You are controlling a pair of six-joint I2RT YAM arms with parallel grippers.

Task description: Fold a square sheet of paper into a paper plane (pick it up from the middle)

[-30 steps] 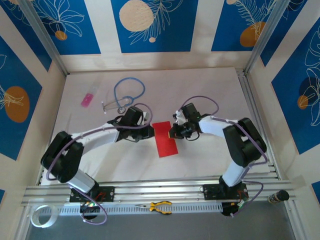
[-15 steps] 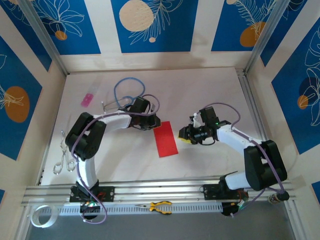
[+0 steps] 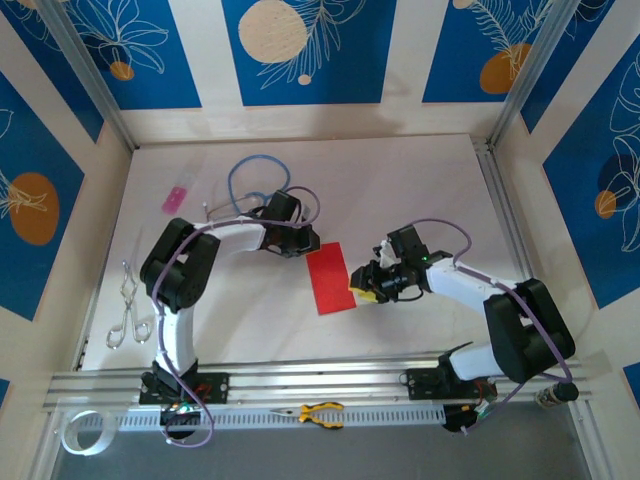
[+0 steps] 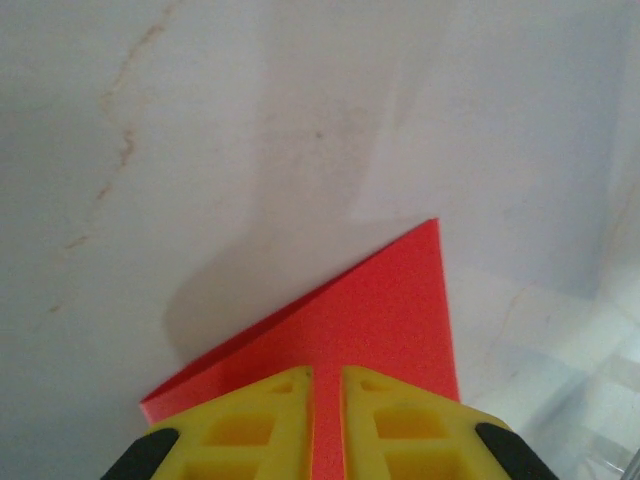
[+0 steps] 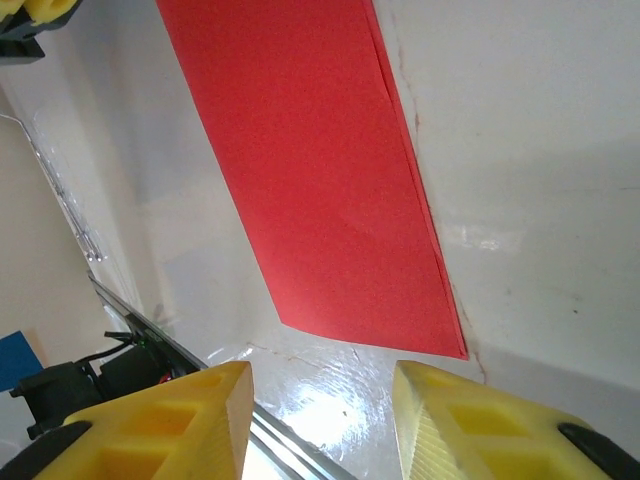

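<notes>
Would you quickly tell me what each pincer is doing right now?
Left pincer: slightly open on the paper.
Right pincer: open, holding nothing.

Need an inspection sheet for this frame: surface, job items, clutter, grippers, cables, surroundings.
Surface: white table, faintly stained and creased.
Job's things: red paper folded to a narrow rectangle, mid-table; no plane shape yet.
Clutter: pink item, stethoscope, scissors, pliers on the front rail, tape roll.
Grippers: left gripper slightly open on the paper's far corner; right gripper open, just off the paper's near right edge.
Cables: purple cable looped along each arm, none across the paper.
Surroundings: blue-and-cream patterned panels, aluminium frame.
</notes>
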